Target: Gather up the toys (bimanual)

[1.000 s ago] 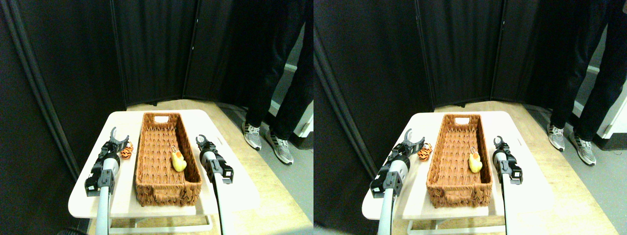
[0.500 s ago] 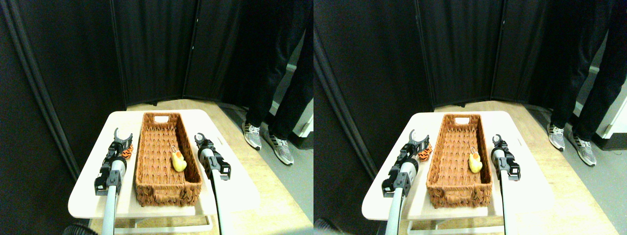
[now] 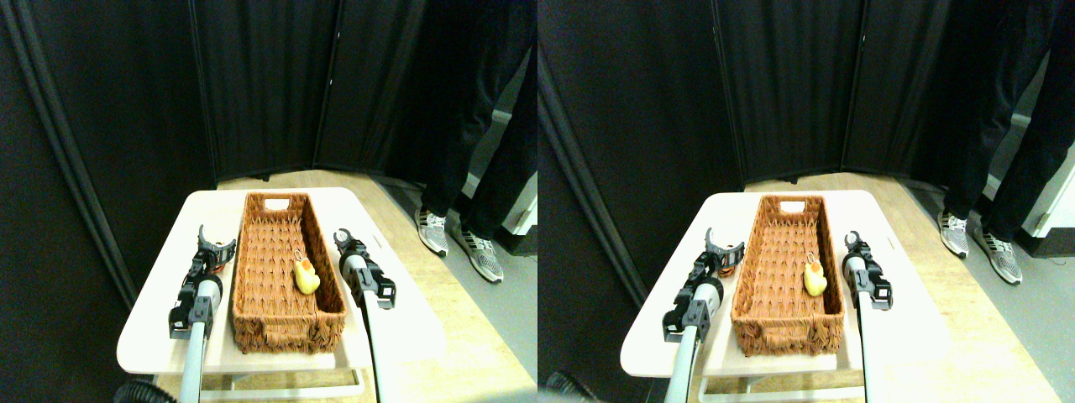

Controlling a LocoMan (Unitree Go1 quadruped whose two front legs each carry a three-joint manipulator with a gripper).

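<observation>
A yellow duck toy (image 3: 306,277) lies inside the long brown wicker basket (image 3: 252,277) on the white table (image 3: 151,332). Just left of the basket, my left gripper (image 3: 216,240) is open, with its forked jaws spread over the orange-black striped tiger toy (image 3: 222,255). The gripper hides most of the tiger, so only a sliver of orange shows. I cannot tell whether the jaws touch it. My right gripper (image 3: 339,238) hovers close to the basket's right wall, level with the duck, and holds nothing I can see.
A person in dark trousers and grey sneakers (image 3: 437,233) stands on the floor off the table's far right corner. Black folding screens (image 3: 269,84) close off the back and left. The basket fills the table's middle lengthwise.
My left arm has swung right toward the basket, and its gripper now covers the tiger, which was plainly visible before. My right gripper edged slightly left, then held still.
</observation>
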